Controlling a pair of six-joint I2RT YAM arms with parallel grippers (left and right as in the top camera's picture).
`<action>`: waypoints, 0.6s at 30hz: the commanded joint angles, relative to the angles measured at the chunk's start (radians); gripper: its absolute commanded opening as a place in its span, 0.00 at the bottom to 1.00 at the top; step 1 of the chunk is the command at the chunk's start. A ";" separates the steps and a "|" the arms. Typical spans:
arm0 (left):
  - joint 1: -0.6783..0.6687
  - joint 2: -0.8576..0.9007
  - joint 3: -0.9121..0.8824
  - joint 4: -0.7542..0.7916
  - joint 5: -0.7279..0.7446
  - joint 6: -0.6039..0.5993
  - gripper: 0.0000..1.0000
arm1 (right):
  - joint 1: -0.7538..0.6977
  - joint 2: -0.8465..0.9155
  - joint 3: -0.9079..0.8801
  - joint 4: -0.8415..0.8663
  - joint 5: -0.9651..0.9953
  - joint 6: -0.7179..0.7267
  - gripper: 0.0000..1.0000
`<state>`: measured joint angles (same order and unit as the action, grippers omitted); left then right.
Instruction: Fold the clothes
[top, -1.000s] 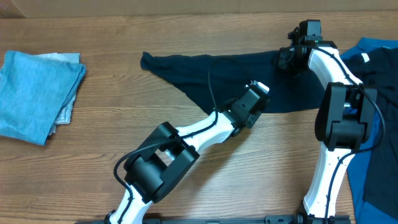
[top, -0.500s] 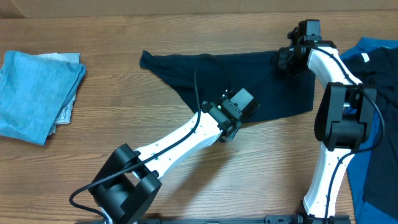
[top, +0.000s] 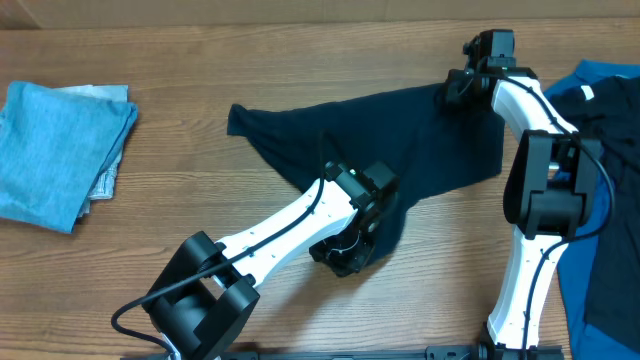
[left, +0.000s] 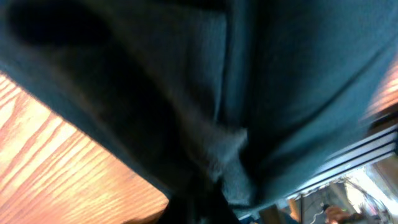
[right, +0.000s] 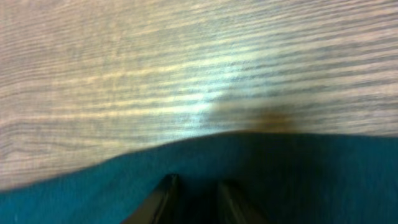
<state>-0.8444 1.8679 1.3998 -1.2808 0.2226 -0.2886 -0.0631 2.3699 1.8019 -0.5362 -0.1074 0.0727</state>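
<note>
The dark navy garment: where is it lying? (Desk)

I am seeing it spread across the far middle of the table, with the narrow end pointing left and the wide end reaching right. A flap of its near edge is trailing down toward the near side, off the main body. (Operator)

What is the left gripper doing? (Desk)

The left gripper is sitting at the end of that flap and is grasping it. On the left wrist view, bunched dark cloth is filling nearly the whole picture. (Operator)

And the right? (Desk)

The right gripper is resting at the garment's far right corner. On its wrist view I am seeing two fingertips a narrow gap apart over the cloth edge. Whether they are pinching it, I cannot tell. (Operator)

Other clothes? (Desk)

A royal blue garment is lying at the right edge, partly under the right arm. A folded light blue cloth is sitting far left on a pale grey one, well apart from the rest. (Operator)
</note>
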 joint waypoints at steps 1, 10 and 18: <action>0.000 -0.020 0.003 -0.028 -0.076 -0.013 0.35 | -0.005 0.080 0.009 0.034 0.040 -0.011 0.40; 0.129 -0.021 0.157 -0.025 -0.447 -0.250 0.86 | -0.003 0.050 0.366 -0.293 -0.056 -0.058 0.69; 0.591 -0.014 0.156 0.254 -0.209 -0.196 0.89 | 0.056 0.043 0.426 -0.638 -0.142 -0.101 0.59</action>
<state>-0.3405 1.8664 1.5391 -1.0710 -0.0486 -0.5106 -0.0448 2.4325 2.1998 -1.1435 -0.1978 0.0063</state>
